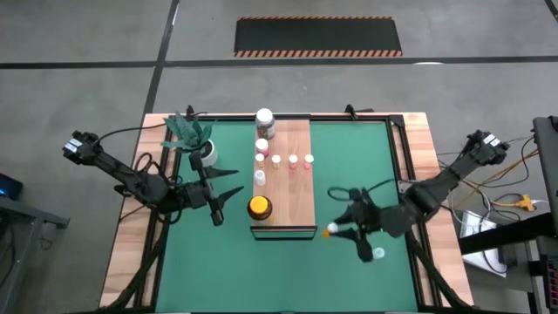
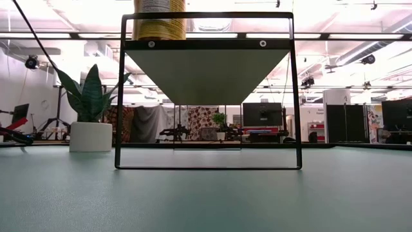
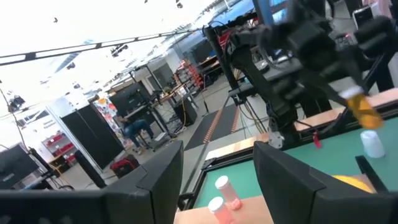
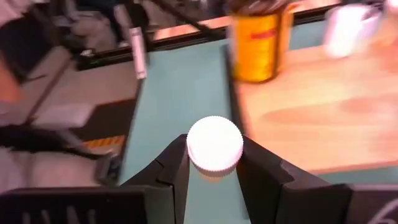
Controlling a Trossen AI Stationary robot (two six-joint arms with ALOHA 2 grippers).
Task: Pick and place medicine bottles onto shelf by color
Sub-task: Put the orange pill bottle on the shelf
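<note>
White-capped bottle held beside the shelf

The bottle [image 4: 214, 144] is clamped between the right gripper's [image 4: 214, 163] partly closed fingers; it should be carried level over the shelf [image 4: 311, 118] ahead, toward the white caps.

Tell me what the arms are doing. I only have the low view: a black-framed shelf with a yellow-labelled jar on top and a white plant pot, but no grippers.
Observer: The right gripper is shut on a small amber bottle with a white ribbed cap, above the green mat, right of the light-brown wooden shelf board.
Operator: And the left one?
Observer: The left gripper hangs open and empty, left of the shelf board.
Operator: Any bottles on the mat?
Observer: One small white-capped bottle sits there, near the right gripper.
</note>
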